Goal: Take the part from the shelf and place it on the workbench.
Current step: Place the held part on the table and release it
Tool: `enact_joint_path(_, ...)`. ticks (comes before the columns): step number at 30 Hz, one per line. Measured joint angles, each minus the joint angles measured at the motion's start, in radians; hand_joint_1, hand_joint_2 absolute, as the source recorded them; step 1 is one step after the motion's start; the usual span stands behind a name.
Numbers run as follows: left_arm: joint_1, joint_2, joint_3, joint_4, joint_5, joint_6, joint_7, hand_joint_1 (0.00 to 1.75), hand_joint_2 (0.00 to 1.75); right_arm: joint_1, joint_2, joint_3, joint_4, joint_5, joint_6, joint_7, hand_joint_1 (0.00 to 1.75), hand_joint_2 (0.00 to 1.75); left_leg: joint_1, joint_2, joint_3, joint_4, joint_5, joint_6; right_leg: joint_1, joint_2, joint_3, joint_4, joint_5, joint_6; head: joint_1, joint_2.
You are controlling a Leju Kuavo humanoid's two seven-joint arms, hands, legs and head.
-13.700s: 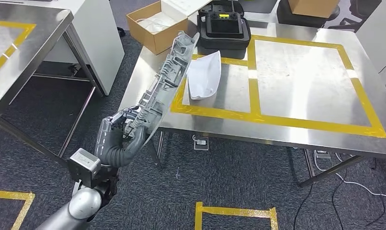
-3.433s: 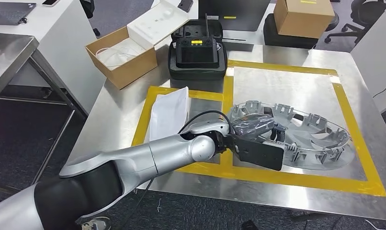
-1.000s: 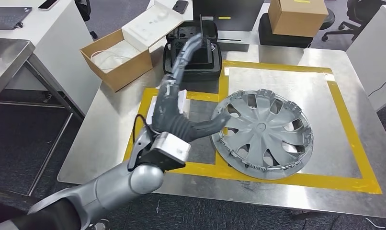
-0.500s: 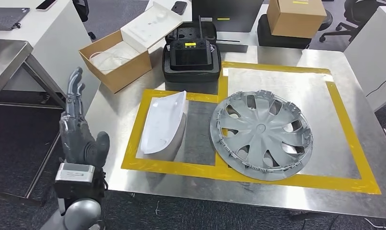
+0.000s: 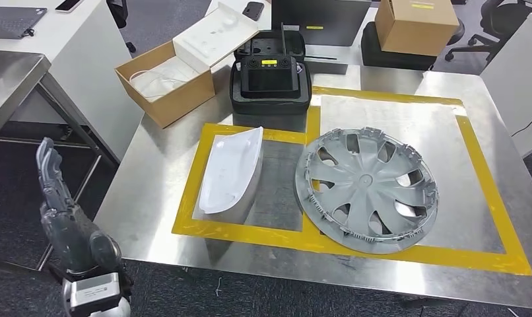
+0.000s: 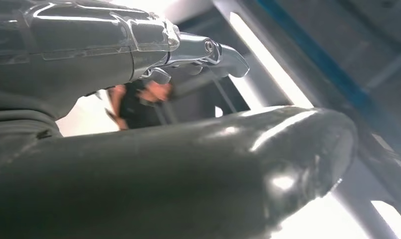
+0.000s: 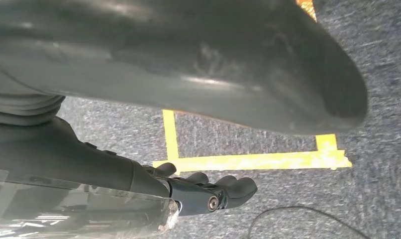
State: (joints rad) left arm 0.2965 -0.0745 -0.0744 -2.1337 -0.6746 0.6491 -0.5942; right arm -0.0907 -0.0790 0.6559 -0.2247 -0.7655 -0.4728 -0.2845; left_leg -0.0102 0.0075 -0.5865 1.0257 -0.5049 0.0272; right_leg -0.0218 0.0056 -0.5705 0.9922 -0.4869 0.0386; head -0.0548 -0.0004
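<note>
The part, a grey hubcap (image 5: 367, 190), lies flat and face down on the steel workbench (image 5: 151, 198), inside the right yellow-taped square. My left hand (image 5: 65, 221) is raised off the table's left front corner, fingers apart and pointing up, holding nothing; it is well clear of the hubcap. In the left wrist view the left hand (image 6: 139, 149) is seen close up with its thumb and fingers spread. In the right wrist view my right hand (image 7: 153, 124) hangs over blue carpet, fingers apart and nothing in them.
A white moulded part (image 5: 230, 170) lies in the left taped square. Behind it stand a black case with a controller (image 5: 270, 79) and an open cardboard box (image 5: 167, 82). Another steel table (image 5: 12, 86) stands to the left. Yellow floor tape (image 7: 248, 160) marks the carpet.
My left arm has let go of the hubcap, which now lies face down on the workbench, and has drawn back and down to the table's left front corner.
</note>
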Motion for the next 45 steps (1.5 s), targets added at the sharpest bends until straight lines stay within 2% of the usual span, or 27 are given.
enact_joint_path(3,0.017,-0.054,0.035,0.005,-0.001,0.0,-0.008,0.0,0.0,-0.001,-0.018,-0.001,0.0,-0.028,-0.003,-0.021,0.0,0.0,0.0,-0.004,0.001,-0.001,0.001,0.009,-0.004,-0.002,0.005,-0.004,0.0,0.011,0.0,0.0)
enact_joint_path(5,0.015,-0.081,0.05,0.008,-0.002,0.0,-0.015,0.0,0.0,-0.001,-0.03,-0.002,0.0,-0.047,-0.005,-0.04,0.0,0.0,0.005,-0.004,0.006,-0.01,0.01,0.018,-0.004,-0.003,0.001,0.015,-0.02,0.018,0.001,0.0)
enact_joint_path(6,0.013,-0.094,0.054,0.01,0.0,0.0,-0.017,0.0,0.0,-0.001,-0.035,-0.006,0.0,-0.056,-0.006,-0.047,0.0,0.0,0.008,-0.004,0.008,-0.014,0.015,0.021,-0.004,-0.003,-0.012,0.052,-0.047,0.021,0.001,0.0)
enact_joint_path(8,0.007,-0.114,0.06,0.016,0.007,0.0,-0.019,0.0,0.0,-0.002,-0.044,-0.014,0.0,-0.069,-0.008,-0.056,0.0,0.0,0.008,-0.004,0.009,-0.015,0.017,0.024,-0.003,-0.003,-0.059,0.176,-0.12,0.024,0.002,0.0)
enact_joint_path(9,0.006,-0.122,0.062,0.02,0.009,0.0,-0.02,0.0,0.0,-0.002,-0.048,-0.017,0.0,-0.071,-0.008,-0.059,0.0,0.0,0.006,-0.004,0.01,-0.015,0.017,0.024,-0.003,-0.003,-0.082,0.237,-0.145,0.024,0.002,0.0)
enact_joint_path(10,0.005,-0.127,0.065,0.024,0.01,0.0,-0.021,0.0,0.0,-0.002,-0.051,-0.019,0.0,-0.071,-0.008,-0.062,0.0,0.0,0.005,-0.005,0.01,-0.015,0.017,0.024,-0.003,-0.003,-0.093,0.27,-0.152,0.023,0.001,0.0)
enact_joint_path(11,0.004,-0.132,0.067,0.027,0.01,0.0,-0.022,0.0,0.0,-0.002,-0.054,-0.02,0.0,-0.071,-0.008,-0.063,0.0,0.0,0.003,-0.005,0.01,-0.015,0.017,0.024,-0.003,-0.003,-0.086,0.265,-0.138,0.02,0.002,0.0)
enact_joint_path(12,0.003,-0.137,0.069,0.031,0.01,0.0,-0.022,0.0,0.0,-0.002,-0.056,-0.021,0.001,-0.071,-0.008,-0.063,0.0,0.0,0.001,-0.007,0.01,-0.015,0.018,0.024,-0.002,-0.003,-0.061,0.222,-0.109,0.014,0.001,0.0)
enact_joint_path(14,0.0,-0.145,0.072,0.036,0.007,0.0,-0.019,0.0,0.0,-0.004,-0.062,-0.024,0.001,-0.07,-0.008,-0.063,0.0,0.0,-0.002,-0.009,0.01,-0.015,0.021,0.02,0.006,-0.003,0.017,0.082,-0.053,-0.004,0.001,0.0)
enact_joint_path(16,-0.004,-0.149,0.075,0.041,0.004,0.0,-0.006,0.0,0.0,-0.008,-0.069,-0.025,0.001,-0.07,-0.009,-0.063,0.0,0.0,-0.001,-0.008,0.009,-0.014,0.025,0.011,0.015,-0.004,0.062,-0.004,-0.031,-0.018,0.0,0.0)
enact_joint_path(19,-0.012,-0.149,0.079,0.049,0.014,0.0,0.004,0.0,0.0,-0.014,-0.074,-0.026,0.001,-0.072,-0.011,-0.062,0.0,0.0,0.003,-0.008,0.008,-0.016,0.031,-0.007,0.02,-0.007,0.063,-0.024,-0.019,-0.031,0.001,0.0)
enact_joint_path(20,-0.015,-0.149,0.083,0.051,0.018,0.0,0.003,0.0,0.0,-0.014,-0.074,-0.026,0.001,-0.073,-0.01,-0.062,0.0,0.0,0.003,-0.008,0.004,-0.007,0.017,-0.013,0.018,-0.01,0.062,-0.031,-0.01,-0.037,0.0,0.0)
enact_joint_path(22,-0.019,-0.149,0.094,0.054,0.021,0.0,0.0,0.0,0.0,-0.014,-0.073,-0.027,0.001,-0.072,-0.007,-0.062,0.0,0.0,0.008,-0.009,-0.023,0.066,-0.052,-0.025,0.013,-0.014,0.052,-0.043,0.008,-0.046,-0.004,0.0)
enact_joint_path(24,-0.022,-0.148,0.106,0.057,0.026,0.0,0.0,0.0,0.0,-0.013,-0.07,-0.027,0.001,-0.071,-0.001,-0.062,0.0,0.0,0.015,-0.009,-0.061,0.184,-0.13,-0.037,0.013,-0.015,0.035,-0.043,0.02,-0.049,-0.008,0.0)
enact_joint_path(25,-0.022,-0.148,0.111,0.058,0.029,0.0,0.001,0.0,0.0,-0.012,-0.068,-0.027,0.001,-0.071,0.003,-0.063,0.0,0.0,0.019,-0.009,-0.067,0.222,-0.146,-0.042,0.012,-0.015,0.026,-0.041,0.025,-0.047,-0.008,0.0)
enact_joint_path(26,-0.023,-0.148,0.116,0.059,0.031,0.0,0.003,0.0,0.0,-0.011,-0.065,-0.028,0.001,-0.071,0.006,-0.067,0.0,0.0,0.023,-0.009,-0.056,0.225,-0.142,-0.046,0.01,-0.015,0.017,-0.038,0.03,-0.044,-0.008,0.0)
enact_joint_path(27,-0.024,-0.147,0.119,0.06,0.032,0.0,0.006,0.0,0.0,-0.011,-0.062,-0.028,0.001,-0.071,0.008,-0.072,0.0,0.0,0.026,-0.008,-0.026,0.193,-0.122,-0.051,0.008,-0.015,0.009,-0.034,0.034,-0.04,-0.008,0.0)
enact_joint_path(29,-0.029,-0.146,0.123,0.062,0.028,0.0,0.013,0.0,0.0,-0.012,-0.058,-0.028,0.001,-0.071,0.013,-0.086,0.0,0.0,0.033,-0.008,0.064,0.064,-0.077,-0.06,0.003,-0.014,-0.009,-0.018,0.038,-0.03,-0.01,0.0)
enact_joint_path(31,-0.034,-0.145,0.125,0.062,0.02,0.0,0.021,0.0,0.0,-0.012,-0.055,-0.03,0.001,-0.075,0.016,-0.096,0.0,0.0,0.033,-0.013,0.111,-0.015,-0.061,-0.053,0.002,-0.01,-0.022,-0.004,0.043,-0.016,-0.013,0.0)
enact_joint_path(34,-0.036,-0.143,0.127,0.062,0.016,0.0,0.035,0.0,0.0,-0.011,-0.054,-0.033,0.001,-0.089,0.017,-0.101,0.0,0.0,0.029,-0.015,0.097,-0.017,-0.055,-0.026,-0.001,-0.004,-0.029,0.001,0.054,0.003,-0.012,0.0)
enact_joint_path(35,-0.036,-0.142,0.128,0.062,0.015,0.0,0.036,0.0,0.0,-0.01,-0.054,-0.033,0.001,-0.093,0.018,-0.101,0.0,0.0,0.028,-0.014,0.092,-0.017,-0.048,-0.016,-0.002,-0.003,-0.034,0.009,0.043,0.007,-0.011,0.0)
enact_joint_path(37,-0.037,-0.141,0.129,0.062,0.015,0.0,0.034,0.0,0.0,-0.009,-0.054,-0.033,0.001,-0.099,0.02,-0.1,0.0,0.0,0.026,-0.012,0.077,-0.018,-0.033,-0.001,-0.004,-0.004,-0.06,0.08,-0.026,0.012,-0.006,0.0)
enact_joint_path(39,-0.037,-0.141,0.132,0.062,0.015,0.0,0.031,0.0,0.0,-0.009,-0.054,-0.035,0.001,-0.103,0.021,-0.1,0.0,0.0,0.018,-0.011,0.057,-0.017,-0.018,0.008,-0.003,-0.005,-0.099,0.21,-0.113,0.012,-0.002,0.0)
enact_joint_path(40,-0.037,-0.141,0.133,0.063,0.015,0.0,0.031,0.0,0.0,-0.009,-0.054,-0.038,0.001,-0.104,0.021,-0.1,0.0,0.0,0.013,-0.01,0.047,-0.016,-0.01,0.011,-0.001,-0.005,-0.109,0.26,-0.135,0.009,-0.001,0.0)
enact_joint_path(41,-0.037,-0.141,0.134,0.063,0.016,0.0,0.031,0.0,0.0,-0.009,-0.053,-0.04,0.002,-0.105,0.021,-0.1,0.0,0.0,0.008,-0.01,0.038,-0.016,-0.003,0.014,0.002,-0.005,-0.104,0.28,-0.139,0.003,-0.001,0.0)
enact_joint_path(42,-0.037,-0.141,0.136,0.063,0.016,0.0,0.032,0.0,0.0,-0.009,-0.053,-0.041,0.002,-0.105,0.022,-0.1,0.0,0.0,0.001,-0.009,0.029,-0.016,0.003,0.016,0.007,-0.004,-0.081,0.261,-0.125,-0.007,-0.001,0.0)
enact_joint_path(45,-0.039,-0.139,0.138,0.062,0.017,0.0,0.035,0.0,0.0,-0.011,-0.055,-0.043,0.001,-0.107,0.026,-0.101,0.0,0.0,-0.012,-0.009,0.013,-0.016,0.02,0.017,0.034,-0.008,0.054,0.062,-0.066,-0.055,-0.003,0.0)
